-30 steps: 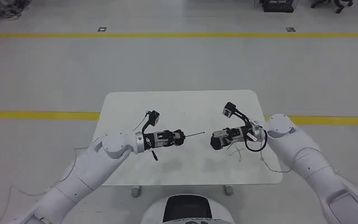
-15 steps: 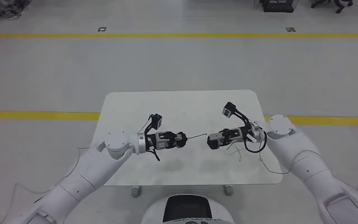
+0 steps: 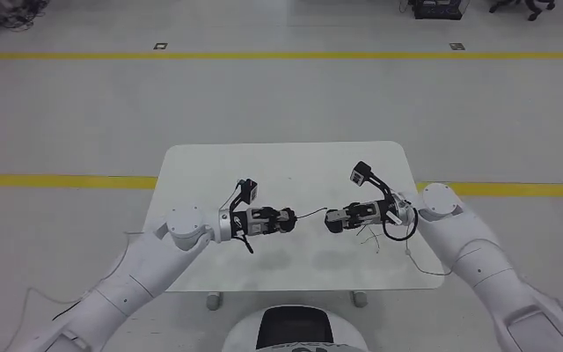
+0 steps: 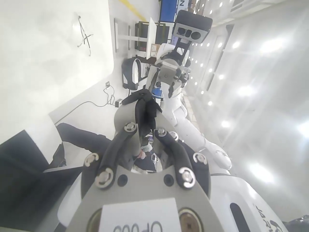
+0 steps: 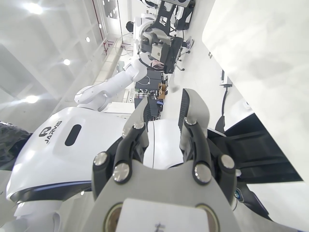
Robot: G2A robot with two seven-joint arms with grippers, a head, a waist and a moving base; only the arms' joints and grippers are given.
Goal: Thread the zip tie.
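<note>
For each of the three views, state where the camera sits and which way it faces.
Top: above the robot, looking down on the table; left arm and right arm show.
Left wrist: behind the left tool, facing the right arm.
Right wrist: behind the right tool, facing the left arm.
Shared: each wrist view shows the other arm and the table.

Reads as smooth white on the table [image 3: 264,163], matt with a faint sheen. Looks like thin black plastic for the zip tie [image 3: 310,212], too fine to judge for gloss. Shows matt grey metal on the left gripper [image 4: 145,107], with black rubbery links [image 4: 115,146] and bright polished bolt heads [image 4: 130,127]. Shows the same dull grey metal on the right gripper [image 5: 164,102], with a ribbed black pad [image 5: 184,108] lining one finger
</note>
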